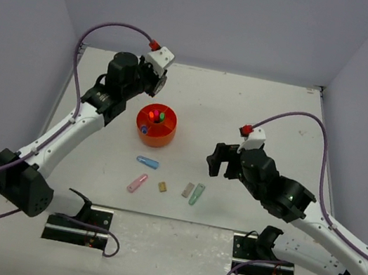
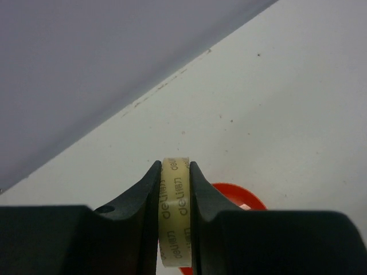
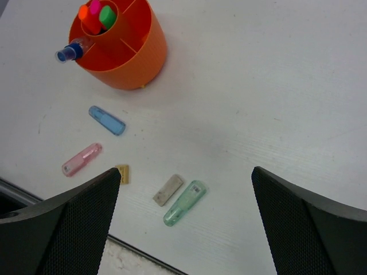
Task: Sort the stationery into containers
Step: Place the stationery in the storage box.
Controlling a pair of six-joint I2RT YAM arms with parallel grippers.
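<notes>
Left tool [image 2: 174, 167] pinching one tape ring [image 2: 174, 213], three capsules [image 3: 106, 120], two blocks [image 3: 168, 189] loose

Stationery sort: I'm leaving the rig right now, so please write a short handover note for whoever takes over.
Left pincer: shut on the tape ring, held in the air just beyond the orange organiser.
Right pincer: open, empty, above the table.
Done: orange, pink and green highlighters in the centre well; a blue-capped one in an outer compartment.
Left: drop the tape; then blue capsule, pink capsule, green capsule, tan block and grey block, all loose on the table.
</notes>
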